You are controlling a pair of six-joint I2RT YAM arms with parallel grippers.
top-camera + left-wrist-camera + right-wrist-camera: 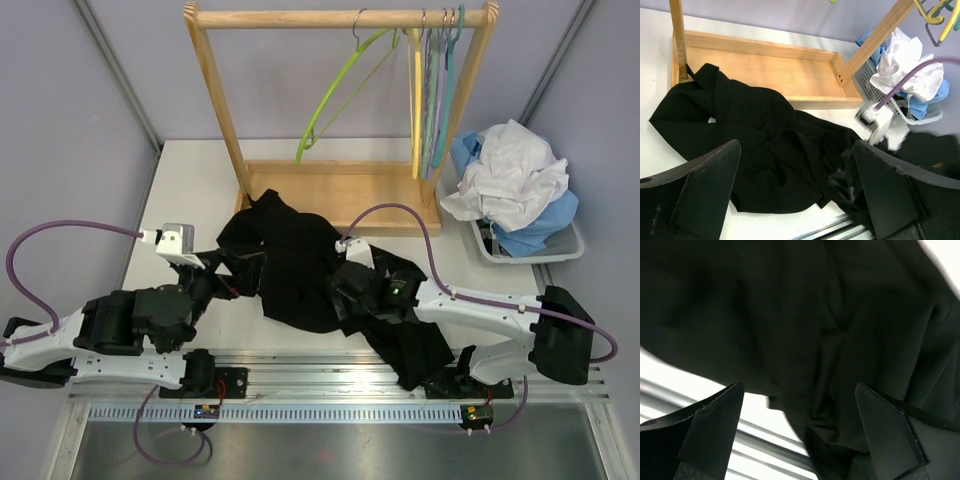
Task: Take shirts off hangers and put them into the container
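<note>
The left end effector (248, 272) stands wide, both fingers spread, with nothing between them; in its wrist view (796, 150) it faces the crumpled, plain black long-sleeved shirt (755, 130). The right end effector (350, 288) is also wide, its fingers (710, 425) apart just over dark folds of the same shirt (790, 315), gripping nothing that can be made out.

The black shirt (295, 270) lies heaped on the white desk (190, 190) between the two end effectors. One part trails toward 5 o'clock over the metal rail at the near edge.

At 12 o'clock from the shirt stands the wooden rack (220, 100), its base tray touching the fabric's far edge. A lime green hanger (340, 85) hangs tilted from the top bar. At the bar's right end the yellow, pale green, lilac and teal hangers (435, 90) hang bunched together.

At 2 o'clock sits the small white-translucent plastic bin (530, 252). It holds the crumpled white shirt (510, 170) on top of a light blue garment (555, 220).
</note>
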